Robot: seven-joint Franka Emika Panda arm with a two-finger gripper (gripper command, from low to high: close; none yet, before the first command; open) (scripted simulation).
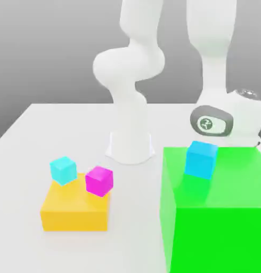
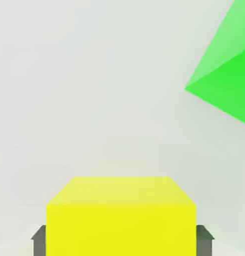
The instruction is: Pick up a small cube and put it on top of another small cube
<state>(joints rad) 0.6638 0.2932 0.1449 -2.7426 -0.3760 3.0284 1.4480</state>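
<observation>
Nearest in the exterior view we saw a large green block (image 1: 218,213) filling the lower part of the exterior view's right. A blue cube (image 1: 201,159) sat on its top face, close to the rear edge, upright and at a slight angle to the block.

Toward the exterior view's left we found a flat orange-yellow block (image 1: 75,209) on the white table (image 1: 26,160). 2 small cubes rested on it: a cyan cube (image 1: 63,170) at its far left corner, tilted and overhanging the edge, and a magenta cube (image 1: 99,181) just beside it to the right, also turned at an angle. The 2 stood close together, though we could not tell whether they touched. No bin, tray or other container stood among these things; the blocks merely carried cubes on their tops.

Behind them rose the white base (image 1: 130,144) of the arm, and the hand's housing (image 1: 228,120) hung low behind the green block.

In the hand view we saw the gripper (image 2: 121,239) pinching the small yellow cube (image 2: 121,220): 1 grey finger (image 2: 39,241) pressed against each side face, and the cube filled the space between them. The white table lay beyond the cube, and a corner of the green block (image 2: 225,75) showed farther off to the side, well apart from the held cube.
</observation>
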